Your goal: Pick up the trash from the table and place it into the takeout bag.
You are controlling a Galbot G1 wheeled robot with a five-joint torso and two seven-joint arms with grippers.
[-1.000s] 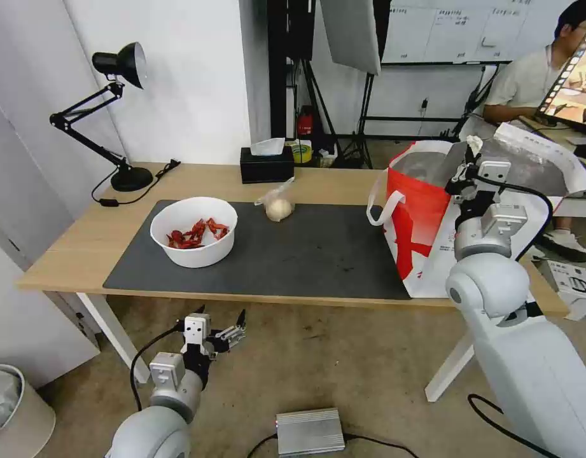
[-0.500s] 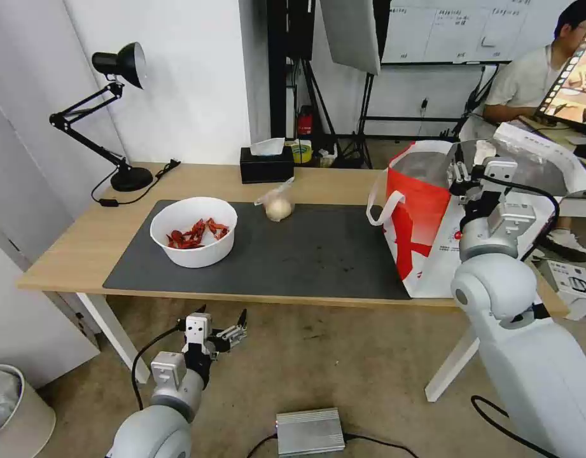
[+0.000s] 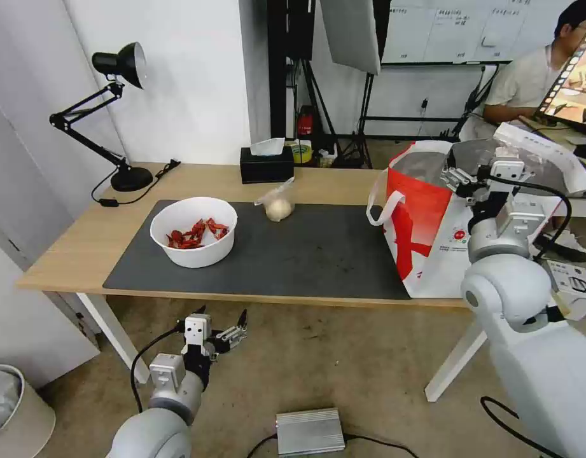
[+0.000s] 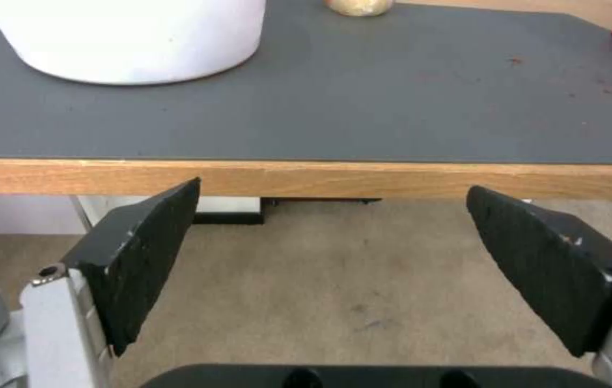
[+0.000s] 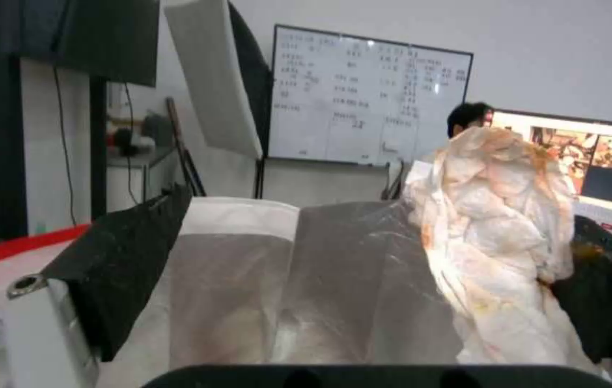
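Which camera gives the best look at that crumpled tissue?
The right wrist view: the crumpled tissue looms large, stained orange, against one finger of the open right pincer above the takeout bag. The head view barely shows it.

Pale grey rounded arm shells, black cables, black-padded end effector fingers (image 4: 144,253), silver brackets
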